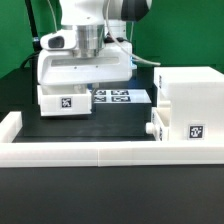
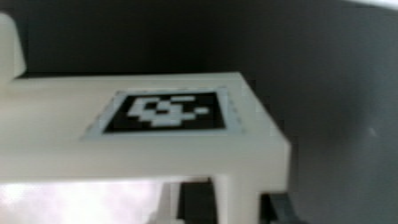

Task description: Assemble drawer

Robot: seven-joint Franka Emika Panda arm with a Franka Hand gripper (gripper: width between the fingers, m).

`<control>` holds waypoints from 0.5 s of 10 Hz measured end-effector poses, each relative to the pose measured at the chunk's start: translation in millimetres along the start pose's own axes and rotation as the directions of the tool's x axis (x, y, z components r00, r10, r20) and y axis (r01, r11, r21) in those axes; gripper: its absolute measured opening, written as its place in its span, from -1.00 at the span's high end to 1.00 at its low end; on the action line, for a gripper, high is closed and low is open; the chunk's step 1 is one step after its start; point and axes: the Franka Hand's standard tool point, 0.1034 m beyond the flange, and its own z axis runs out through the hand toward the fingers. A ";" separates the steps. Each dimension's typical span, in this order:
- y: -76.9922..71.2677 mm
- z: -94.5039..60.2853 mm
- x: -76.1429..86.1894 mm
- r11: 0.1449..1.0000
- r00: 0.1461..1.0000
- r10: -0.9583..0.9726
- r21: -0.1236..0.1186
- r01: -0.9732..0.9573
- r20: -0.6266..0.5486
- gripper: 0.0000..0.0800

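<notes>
The large white boxy housing (image 1: 190,95) stands at the exterior view's right, with a tag on its front. A small tray with a knob (image 1: 158,130) sits at its lower left side. A second white tray (image 1: 70,85) with a square tag is at the left, under the arm. My gripper (image 1: 88,62) reaches down into it from above, and its fingertips are hidden there. In the wrist view the tray (image 2: 107,150) shows its tag, and my gripper (image 2: 238,205) has dark fingers (image 2: 198,205) on either side of the tray's wall, shut on it.
The marker board (image 1: 118,97) lies flat on the black table between the held tray and the housing. A long low white border wall (image 1: 100,152) runs along the front, with a raised end at the left (image 1: 10,125). A green backdrop stands behind.
</notes>
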 end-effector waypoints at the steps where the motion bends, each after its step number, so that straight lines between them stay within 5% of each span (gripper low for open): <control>1: 0.0 -4.5 6.6 0.999 0.999 -0.043 0.014 0.043 0.015 0.90; 3: 0.0 -20.1 35.5 0.994 0.994 -0.110 0.025 0.109 0.009 0.90; 5: -1.8 -22.5 40.6 0.993 0.993 -0.116 0.024 0.116 0.005 0.90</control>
